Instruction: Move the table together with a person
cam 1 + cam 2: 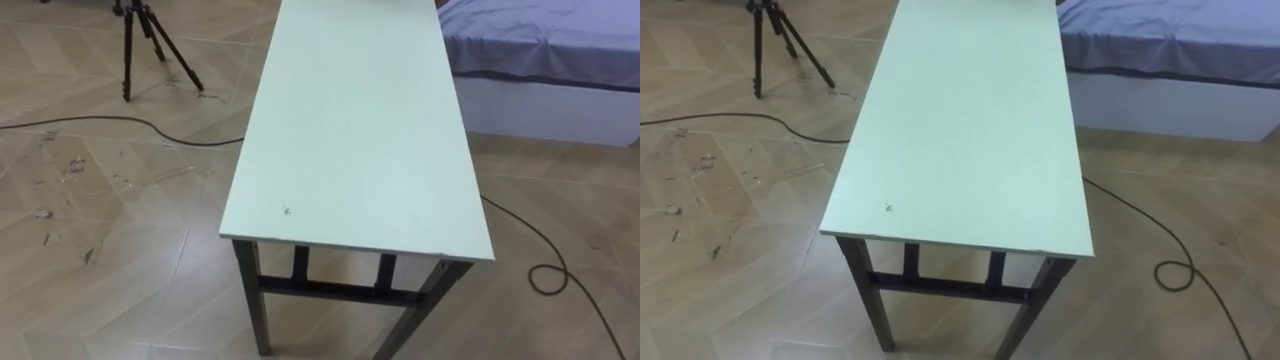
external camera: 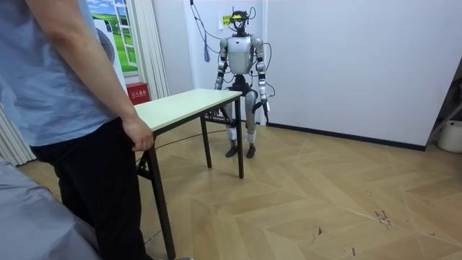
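A long table (image 1: 360,130) with a pale green top and black metal legs stands lengthwise before me, its short near edge (image 1: 955,245) in the lower part of my view. In the room view I stand upright at the table's (image 2: 180,105) far end. My left hand (image 2: 266,107) hangs at my side, off the table. My right arm drops behind the tabletop's end. A person in a blue shirt and dark trousers stands at the opposite end, one hand (image 2: 137,134) at the table's edge.
A bed (image 1: 560,60) with a purple-grey sheet lies close to the table's far right side. A tripod (image 1: 140,40) stands at the far left, and dark cables (image 1: 100,122) cross the wooden floor on both sides. A red box (image 2: 137,92) sits by the curtain.
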{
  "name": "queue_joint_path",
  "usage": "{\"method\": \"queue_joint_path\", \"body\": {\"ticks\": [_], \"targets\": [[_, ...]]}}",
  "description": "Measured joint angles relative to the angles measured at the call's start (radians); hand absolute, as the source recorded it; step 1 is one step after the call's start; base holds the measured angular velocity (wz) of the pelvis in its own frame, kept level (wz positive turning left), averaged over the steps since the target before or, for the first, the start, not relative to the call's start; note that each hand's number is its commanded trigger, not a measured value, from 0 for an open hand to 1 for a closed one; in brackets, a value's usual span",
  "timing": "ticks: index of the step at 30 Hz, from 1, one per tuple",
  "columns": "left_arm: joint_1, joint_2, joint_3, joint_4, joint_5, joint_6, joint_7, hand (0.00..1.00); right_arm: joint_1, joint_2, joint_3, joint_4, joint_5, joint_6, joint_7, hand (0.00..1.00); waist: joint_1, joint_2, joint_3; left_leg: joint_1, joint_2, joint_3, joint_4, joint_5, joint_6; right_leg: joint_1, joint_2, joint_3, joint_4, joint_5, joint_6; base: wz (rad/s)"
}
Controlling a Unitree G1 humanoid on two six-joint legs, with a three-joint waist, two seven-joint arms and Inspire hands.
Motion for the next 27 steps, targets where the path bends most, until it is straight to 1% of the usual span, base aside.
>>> {"method": "queue_joint_path", "body": {"ticks": [4, 6, 7, 8, 9, 10, 11, 13, 14, 15, 16, 17, 18, 19, 20, 21, 22, 23, 24, 25, 26, 27], "targets": [[-0.006, 0.003, 0.0, 0.002, -0.06, 0.008, -0.074, 0.0, -0.004, -0.003, -0.001, 0.004, 0.009, 0.001, 0.054, 0.0, 0.0, 0.005, -0.0007, 0.001, 0.0, 0.0, 0.0, 0.0, 0.0, 0.0, 0.0, 0.0, 0.0, 0.0, 0.0, 0.0], [-0.008, 0.002, -0.005, -0.006, -0.128, 0.017, -0.11, 0.0, -0.003, -0.004, -0.001, -0.009, 0.034, 0.01, 0.079, 0.0, 0.0, 0.009, -0.0017, 0.0, 0.0, 0.003, 0.001, 0.0, 0.0, -0.001, -0.001, 0.001, 0.002, 0.0, 0.0, 0.0], [-0.007, 0.003, -0.003, -0.017, -0.152, 0.026, -0.119, 0.0, 0.006, -0.004, -0.001, -0.035, 0.046, 0.019, 0.081, 0.0, 0.0, 0.006, -0.0045, -0.002, 0.0, 0.003, 0.001, 0.0, 0.0, -0.004, -0.002, 0.001, 0.003, 0.0, 0.0, 0.0], [-0.002, 0.004, 0.0, -0.061, -0.198, 0.044, -0.129, 0.0, 0.029, -0.006, -0.001, -0.111, 0.07, 0.036, 0.087, 0.0, 0.0, 0.008, -0.0059, -0.013, 0.0, 0.003, 0.001, 0.0, 0.0, -0.014, -0.003, -0.001, 0.005, 0.0, 0.0, 0.0], [-0.001, 0.006, -0.001, -0.104, -0.239, 0.053, -0.145, 0.0, 0.042, -0.011, -0.002, -0.173, 0.1, 0.044, 0.103, 0.0, 0.0, 0.012, -0.0034, -0.017, -0.001, 0.003, 0.002, 0.0, 0.0, -0.015, -0.004, -0.002, 0.005, 0.0, 0.0, 0.0], [-0.001, 0.006, -0.001, -0.119, -0.256, 0.054, -0.155, 0.0, 0.043, -0.014, -0.001, -0.191, 0.113, 0.046, 0.113, 0.0, 0.0, 0.015, -0.0056, -0.016, -0.001, 0.003, 0.002, 0.0, 0.0, -0.014, -0.004, -0.002, 0.005, 0.0, 0.0, 0.0], [0.003, 0.007, -0.002, -0.142, -0.285, 0.054, -0.171, 0.0, 0.049, -0.016, -0.004, -0.221, 0.134, 0.046, 0.129, 0.0, -0.001, 0.02, -0.0127, -0.015, -0.001, 0.003, 0.003, 0.0, 0.0, -0.013, -0.004, -0.002, 0.005, 0.0, 0.0, 0.0], [-0.003, 0.007, -0.009, -0.167, -0.32, 0.052, -0.191, 0.0, 0.048, -0.016, -0.007, -0.257, 0.163, 0.049, 0.156, 0.0, -0.001, 0.02, -0.0136, -0.015, 0.0, 0.002, 0.012, 0.0, 0.0, -0.01, -0.004, -0.003, 0.004, 0.0, 0.0, 0.0], [-0.003, 0.009, -0.029, -0.18, -0.358, 0.052, -0.205, 0.0, 0.053, -0.016, -0.003, -0.277, 0.185, 0.05, 0.178, 0.0, -0.002, 0.02, -0.0114, -0.014, 0.0, 0.002, 0.016, 0.0, 0.0, -0.008, -0.004, -0.003, 0.004, 0.0, 0.0, 0.0], [0.01, 0.012, -0.058, -0.212, -0.409, 0.056, -0.216, 0.0, 0.063, -0.015, 0.003, -0.301, 0.216, 0.054, 0.193, 0.0, -0.004, 0.02, -0.0112, -0.014, 0.0, 0.0, 0.017, 0.0, 0.0, -0.006, -0.004, -0.004, 0.003, 0.0, 0.0, 0.0], [0.016, 0.012, -0.07, -0.231, -0.432, 0.057, -0.227, 0.0, 0.071, -0.013, 0.003, -0.32, 0.234, 0.054, 0.2, 0.0, -0.004, 0.02, -0.0107, -0.014, 0.0, 0.0, 0.017, 0.0, 0.0, -0.006, -0.004, -0.004, 0.003, 0.0, 0.0, 0.04], [0.029, 0.012, -0.089, -0.267, -0.481, 0.061, -0.251, 0.0, 0.085, -0.01, 0.005, -0.351, 0.269, 0.054, 0.213, 0.0, -0.004, 0.019, -0.01, -0.014, 0.0, -0.003, 0.017, 0.0, 0.0, -0.005, -0.005, -0.004, 0.003, 0.0, 0.0, 0.04], [0.041, 0.015, -0.121, -0.289, -0.539, 0.062, -0.27, 0.0, 0.096, -0.009, 0.008, -0.371, 0.297, 0.055, 0.223, 0.0, -0.004, 0.016, -0.0079, -0.014, -0.001, -0.003, 0.018, 0.0, 0.0, -0.005, -0.01, -0.004, 0.003, 0.0, 0.0, 0.04], [0.046, 0.017, -0.138, -0.298, -0.568, 0.064, -0.277, 0.0, 0.103, -0.01, 0.014, -0.384, 0.309, 0.055, 0.224, 0.0, -0.004, 0.015, -0.0066, -0.014, -0.001, -0.003, 0.018, 0.0, 0.0, -0.005, -0.01, -0.005, 0.003, 0.0, 0.0, 0.03], [0.056, 0.02, -0.169, -0.333, -0.609, 0.071, -0.28, 0.0, 0.123, -0.014, 0.034, -0.432, 0.336, 0.058, 0.224, 0.0, -0.004, 0.012, -0.0038, -0.016, -0.001, -0.003, 0.018, 0.0, 0.0, -0.006, -0.011, -0.006, 0.005, 0.0, 0.0, 0.0], [0.069, 0.023, -0.196, -0.384, -0.638, 0.073, -0.28, 0.0, 0.155, -0.018, 0.058, -0.512, 0.365, 0.068, 0.224, 0.0, -0.002, 0.009, 0.0005, -0.019, -0.001, -0.003, 0.017, 0.0, 0.0, -0.013, -0.011, -0.005, 0.009, 0.0, 0.0, 0.0], [0.075, 0.027, -0.208, -0.414, -0.653, 0.075, -0.28, 0.0, 0.17, -0.018, 0.073, -0.555, 0.378, 0.071, 0.226, 0.0, -0.003, 0.006, 0.0057, -0.02, -0.001, -0.004, 0.015, 0.0, 0.0, -0.014, -0.012, -0.006, 0.011, 0.0, 0.0, 0.0], [0.086, 0.035, -0.233, -0.484, -0.676, 0.083, -0.282, 0.0, 0.197, -0.019, 0.101, -0.638, 0.412, 0.076, 0.236, 0.0, -0.003, 0.003, 0.0103, -0.021, -0.001, -0.006, 0.015, 0.0, -0.001, -0.015, -0.012, -0.007, 0.015, 0.0, 0.0, 0.04], [0.092, 0.042, -0.257, -0.547, -0.691, 0.09, -0.29, 0.0, 0.215, -0.021, 0.128, -0.701, 0.438, 0.076, 0.253, 0.0, -0.003, 0.006, 0.0115, -0.02, 0.0, -0.007, 0.015, 0.0, -0.001, -0.015, -0.012, -0.006, 0.019, 0.0, 0.0, 0.03], [0.091, 0.044, -0.268, -0.574, -0.701, 0.09, -0.295, 0.0, 0.217, -0.021, 0.139, -0.721, 0.447, 0.076, 0.264, 0.0, -0.004, 0.004, 0.0097, -0.018, -0.001, -0.007, 0.015, 0.0, -0.001, -0.014, -0.013, -0.005, 0.019, 0.0, 0.0, 0.0], [0.091, 0.049, -0.287, -0.624, -0.731, 0.09, -0.307, 0.0, 0.215, -0.021, 0.162, -0.751, 0.479, 0.076, 0.285, 0.0, -0.006, 0.005, 0.0068, -0.016, -0.002, -0.007, 0.015, 0.0, -0.001, -0.012, -0.013, -0.005, 0.019, 0.0, 0.0, 0.0], [0.092, 0.057, -0.31, -0.672, -0.764, 0.087, -0.319, 0.0, 0.21, -0.021, 0.185, -0.765, 0.511, 0.075, 0.303, 0.0, -0.007, 0.005, 0.0058, -0.015, -0.002, -0.006, 0.016, 0.0, 0.0, -0.011, -0.013, -0.005, 0.019, 0.0, 0.0, 0.0]]}}
